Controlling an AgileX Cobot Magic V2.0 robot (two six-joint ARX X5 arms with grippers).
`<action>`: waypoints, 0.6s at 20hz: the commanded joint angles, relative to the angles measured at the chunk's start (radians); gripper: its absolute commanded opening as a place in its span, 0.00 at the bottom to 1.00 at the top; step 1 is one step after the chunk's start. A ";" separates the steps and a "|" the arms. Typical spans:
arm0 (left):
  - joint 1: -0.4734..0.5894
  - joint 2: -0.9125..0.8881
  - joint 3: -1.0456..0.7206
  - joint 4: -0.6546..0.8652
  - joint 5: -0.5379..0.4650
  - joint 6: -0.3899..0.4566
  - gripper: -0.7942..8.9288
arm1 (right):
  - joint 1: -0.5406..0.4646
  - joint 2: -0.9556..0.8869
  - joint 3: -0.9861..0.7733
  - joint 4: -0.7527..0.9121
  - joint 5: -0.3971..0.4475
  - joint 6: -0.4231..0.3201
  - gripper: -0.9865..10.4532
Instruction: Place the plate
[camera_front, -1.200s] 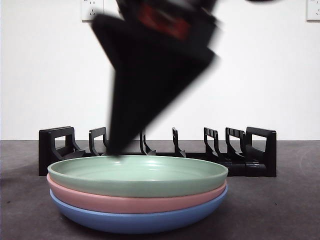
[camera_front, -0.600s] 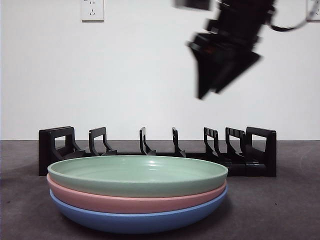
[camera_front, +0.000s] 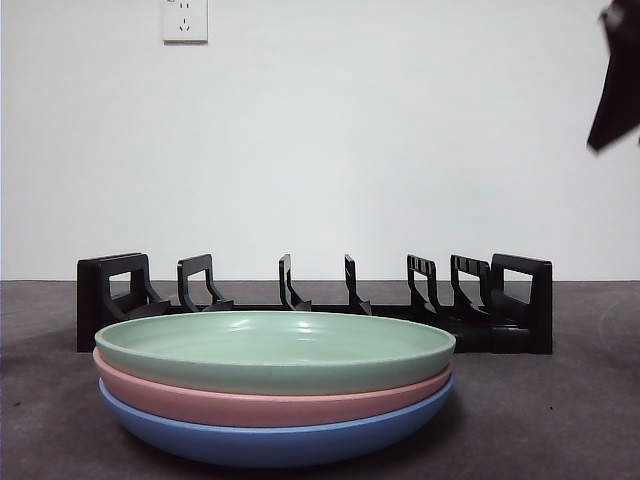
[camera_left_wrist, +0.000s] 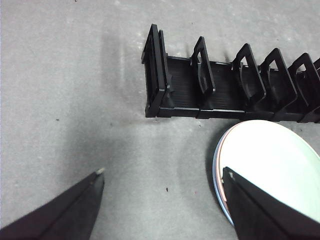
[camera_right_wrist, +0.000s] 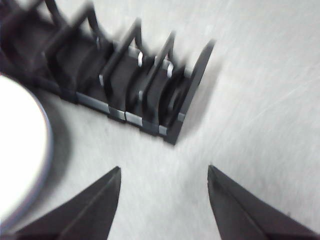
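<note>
Here, nothing is held. Farthest left, the left gripper (camera_left_wrist: 162, 200) hangs over bare table with its jaws wide apart, beside the near end of the black rack (camera_front: 310, 300) and the stacked plates. In the middle, the green plate (camera_front: 275, 350) rests on a pink plate (camera_front: 270, 405), itself on a blue plate (camera_front: 275, 440), in front of the rack, whose slots are all unfilled. At the far right the right gripper (camera_right_wrist: 162, 200) is seen high by the rack's other end, jaws apart, its picture blurred. For a clean pick, the green plate's rim alone should be pinched, so the pink one is not dragged. The plate should then be tipped upright and lowered squarely between two dividers.
</note>
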 joint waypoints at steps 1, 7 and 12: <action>0.000 0.005 0.019 0.001 -0.005 0.000 0.47 | 0.005 -0.044 0.008 0.000 -0.001 0.029 0.33; 0.000 0.005 0.019 0.002 0.016 0.006 0.09 | 0.005 -0.110 0.009 -0.016 -0.025 0.031 0.10; 0.000 -0.001 0.019 -0.022 0.015 0.001 0.09 | 0.006 -0.116 0.009 0.012 -0.040 0.029 0.10</action>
